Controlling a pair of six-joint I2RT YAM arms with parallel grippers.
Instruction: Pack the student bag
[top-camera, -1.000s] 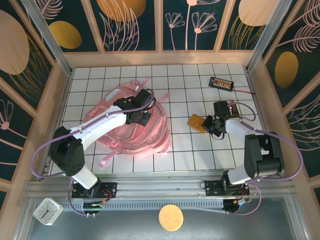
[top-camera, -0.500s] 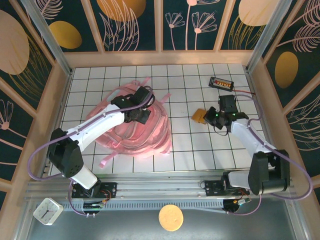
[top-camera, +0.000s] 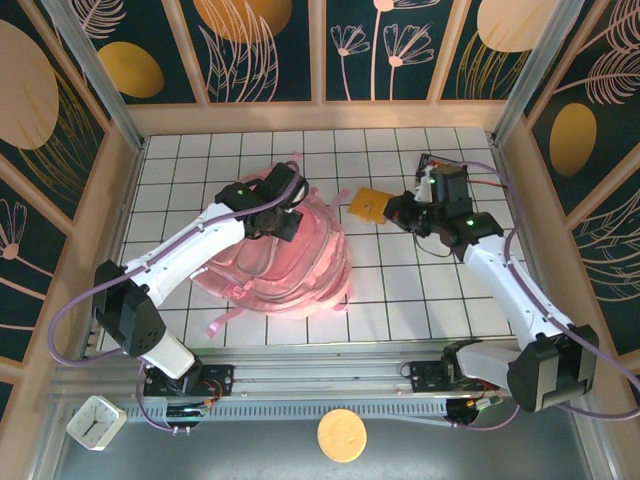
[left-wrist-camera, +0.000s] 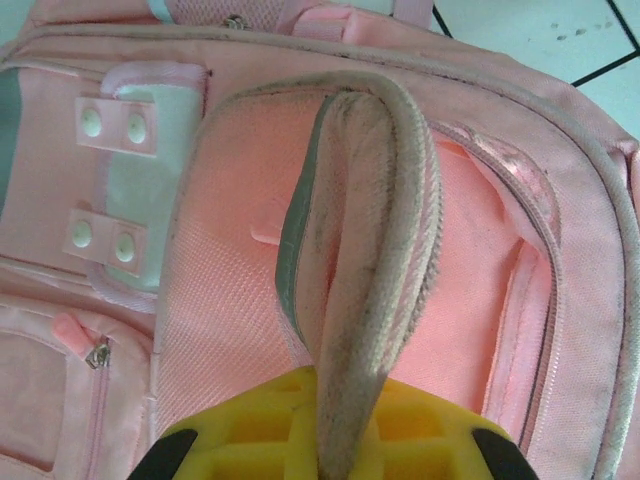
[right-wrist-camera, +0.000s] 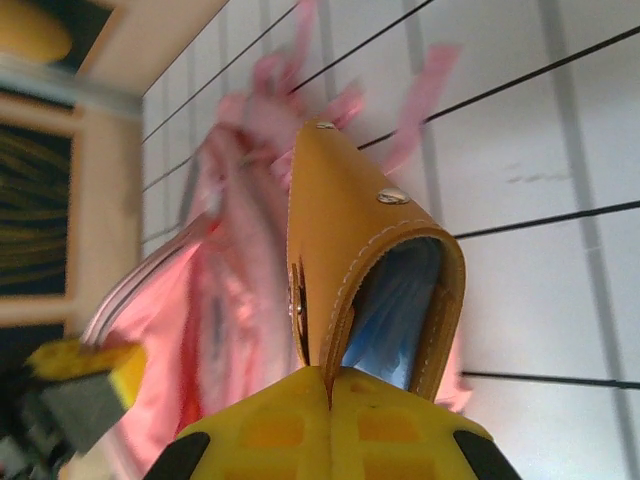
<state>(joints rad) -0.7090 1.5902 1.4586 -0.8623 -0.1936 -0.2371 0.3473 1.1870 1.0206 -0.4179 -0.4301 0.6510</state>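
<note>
We see the student bag (top-camera: 262, 262) lying on the gridded surface (top-camera: 400, 300). Our left hand (top-camera: 283, 208) pinches its padded flap (left-wrist-camera: 370, 230); our right hand (top-camera: 398, 212) clamps a mustard pouch (top-camera: 366, 205) just right of the bag.

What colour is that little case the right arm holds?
Mustard yellow case, blue inside; clearest in the right wrist view.

Bright, even light from above falls on the white gridded table (top-camera: 400, 300), leaving only faint soft shadows on its tiles. In the right wrist view the large soft pink backpack (right-wrist-camera: 215, 330) is smeared with blur while the tan leather case (right-wrist-camera: 340, 240) looks sharp; the left wrist view is crisp.
</note>
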